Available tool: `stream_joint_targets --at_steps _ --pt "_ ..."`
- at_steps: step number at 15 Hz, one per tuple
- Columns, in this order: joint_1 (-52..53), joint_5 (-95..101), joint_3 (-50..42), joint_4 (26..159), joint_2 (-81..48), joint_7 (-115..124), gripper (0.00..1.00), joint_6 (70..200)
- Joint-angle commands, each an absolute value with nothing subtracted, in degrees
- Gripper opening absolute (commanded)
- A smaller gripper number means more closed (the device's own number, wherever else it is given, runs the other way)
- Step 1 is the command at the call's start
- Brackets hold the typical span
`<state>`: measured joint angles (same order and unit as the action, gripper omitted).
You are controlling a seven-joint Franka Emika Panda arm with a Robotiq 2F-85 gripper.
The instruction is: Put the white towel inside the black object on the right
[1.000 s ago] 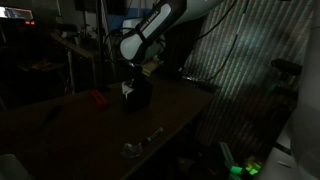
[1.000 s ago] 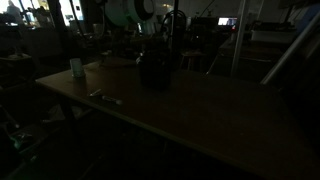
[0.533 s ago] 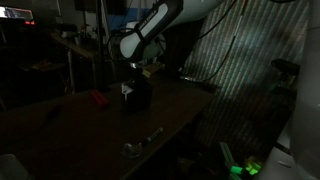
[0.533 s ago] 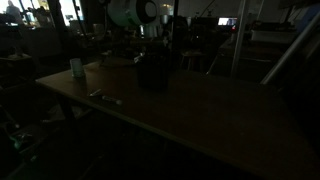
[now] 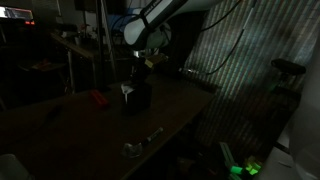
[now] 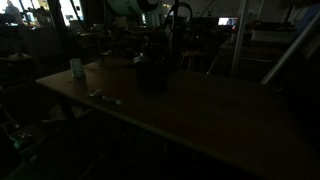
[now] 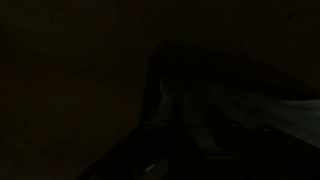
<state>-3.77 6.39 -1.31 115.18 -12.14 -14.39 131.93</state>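
The scene is very dark. The black object (image 5: 136, 98) stands upright on the table in both exterior views (image 6: 152, 72). A small white patch, probably the white towel (image 5: 126, 88), shows at its top edge. My gripper (image 5: 146, 62) hangs above the black object, right at its open top. Its jaws are lost in the dark. The wrist view is almost black. Only a faint pale shape (image 7: 245, 110) shows inside a dark rim, and I cannot tell what it is.
A red item (image 5: 97, 98) lies on the table beside the black object. A small shiny item (image 5: 134, 149) lies near the table's front edge. A pale cup (image 6: 76, 67) and small items (image 6: 103, 97) sit on the table. Green lights (image 5: 241, 168) glow on the floor.
The arm has risen slightly and is still just over the black object. The black object has not moved.
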Motion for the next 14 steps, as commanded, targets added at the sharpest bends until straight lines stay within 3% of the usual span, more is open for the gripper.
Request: stream_joint_targets --at_steps 1,6,14 --pt "-3.2 7.3 -1.5 118.8 -4.3 -13.2 0.64 133.2" --pt "-0.6 9.5 0.5 125.0 3.6 -12.1 0.99 135.5" --pt "5.8 24.1 8.5 134.6 7.0 -2.4 1.0 140.6"
